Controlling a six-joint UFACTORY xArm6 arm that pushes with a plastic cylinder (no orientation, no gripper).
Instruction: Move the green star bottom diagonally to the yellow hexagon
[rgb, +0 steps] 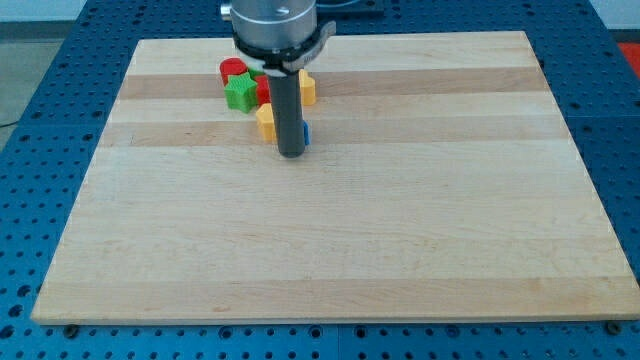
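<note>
The green star (240, 93) lies near the view's top, left of centre, on the wooden board (330, 230). A yellow block (265, 120), which may be the hexagon, sits just below and right of it. Another yellow block (307, 89) shows to the rod's right. My tip (291, 154) rests on the board just right of the lower yellow block, below and right of the green star. The rod hides part of the cluster.
A red block (233, 70) sits just above the green star, and another red block (262, 90) lies between the star and the rod. A blue block (306, 133) peeks out at the rod's right edge. The blue perforated table surrounds the board.
</note>
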